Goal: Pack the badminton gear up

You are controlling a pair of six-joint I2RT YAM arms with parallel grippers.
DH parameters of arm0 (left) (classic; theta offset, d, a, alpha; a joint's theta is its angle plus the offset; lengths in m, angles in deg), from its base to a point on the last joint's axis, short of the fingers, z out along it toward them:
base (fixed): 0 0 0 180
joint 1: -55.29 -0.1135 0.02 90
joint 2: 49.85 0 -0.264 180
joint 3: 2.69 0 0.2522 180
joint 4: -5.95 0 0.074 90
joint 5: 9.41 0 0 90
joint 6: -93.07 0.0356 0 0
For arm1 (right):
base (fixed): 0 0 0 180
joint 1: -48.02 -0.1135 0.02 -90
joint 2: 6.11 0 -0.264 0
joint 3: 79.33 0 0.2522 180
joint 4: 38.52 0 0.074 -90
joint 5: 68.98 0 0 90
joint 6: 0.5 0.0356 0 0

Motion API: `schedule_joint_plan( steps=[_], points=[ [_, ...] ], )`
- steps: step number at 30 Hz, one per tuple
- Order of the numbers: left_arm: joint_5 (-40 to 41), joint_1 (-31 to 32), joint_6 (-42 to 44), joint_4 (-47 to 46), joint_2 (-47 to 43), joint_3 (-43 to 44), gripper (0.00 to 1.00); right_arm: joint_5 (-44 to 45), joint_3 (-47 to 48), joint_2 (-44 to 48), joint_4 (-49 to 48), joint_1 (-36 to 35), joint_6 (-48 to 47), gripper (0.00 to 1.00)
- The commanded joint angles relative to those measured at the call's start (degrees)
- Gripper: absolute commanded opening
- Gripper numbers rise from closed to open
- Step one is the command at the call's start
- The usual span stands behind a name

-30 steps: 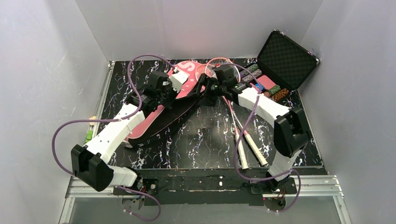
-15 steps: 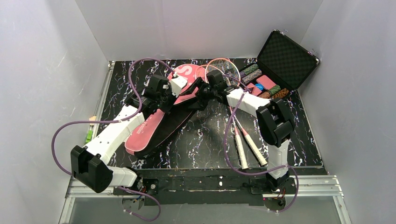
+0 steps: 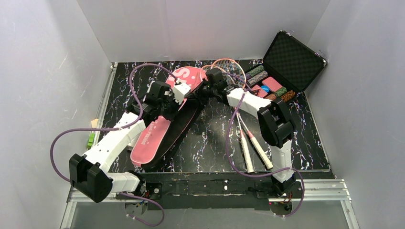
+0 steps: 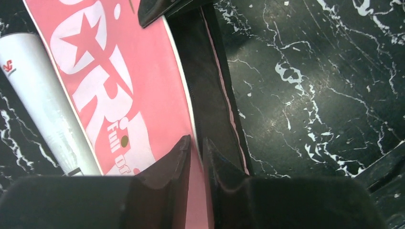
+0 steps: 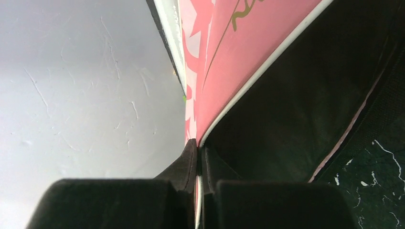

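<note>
The long pink racket bag (image 3: 154,136) lies slantwise left of centre, its black inside showing along the right edge. My left gripper (image 3: 189,96) is slightly open around the pink top flap's edge (image 4: 143,71), and in the left wrist view (image 4: 197,143) pink cloth runs between its fingers. My right gripper (image 3: 201,90) is shut on the same flap's white-piped rim (image 5: 198,149) close by. A white tube (image 4: 43,95) lies along the flap's left side. Two pink-framed rackets (image 3: 229,71) lie crossed to the right, white handles (image 3: 248,160) toward the near edge, touched by neither gripper.
An open black case (image 3: 291,59) with patterned chip rolls (image 3: 274,88) stands at the back right, next to the racket heads. A small green thing (image 3: 90,139) sits at the table's left edge. White walls enclose the black marbled table (image 3: 210,143).
My right gripper has moved left to the bag's upper end and shut on the flap's rim. The left arm has come slightly toward the near edge.
</note>
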Motion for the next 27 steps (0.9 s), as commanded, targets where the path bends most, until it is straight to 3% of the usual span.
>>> schedule_joint_plan(
  steps=[1, 3, 4, 12, 18, 21, 27],
  points=[
    [-3.56, 0.08, 0.09, -0.66, -0.78, -0.70, 0.27, 0.89, 2.13, 1.02, -1.27, -0.32, -1.47, 0.01],
    [-4.52, 0.08, 0.06, -1.39, -0.87, -0.82, 0.46, 1.18, 1.14, 1.99, -1.35, -0.33, -1.82, 0.01],
    [-4.95, 0.08, 0.01, -1.85, -1.21, -0.97, 0.48, 1.18, 0.78, 2.39, -1.29, -0.37, -2.20, 0.01],
    [-9.67, 0.08, 1.00, -4.34, -4.87, -3.87, 0.52, -3.22, 5.77, 1.59, 2.55, -0.38, -7.20, 0.01],
    [-7.05, 0.08, 2.35, -6.19, -3.98, -6.36, 0.57, -4.40, 8.73, 2.18, 6.75, -1.12, -10.34, 0.01],
    [-6.84, 0.32, 1.45, -7.17, -3.27, -5.84, 0.67, -4.05, 8.99, 2.72, 7.30, -1.43, -10.27, 0.01],
    [-0.93, 0.94, 2.95, -10.17, 0.23, -4.79, 0.67, -3.32, 10.40, 2.91, 8.55, -2.56, -10.63, 0.01]
  ],
)
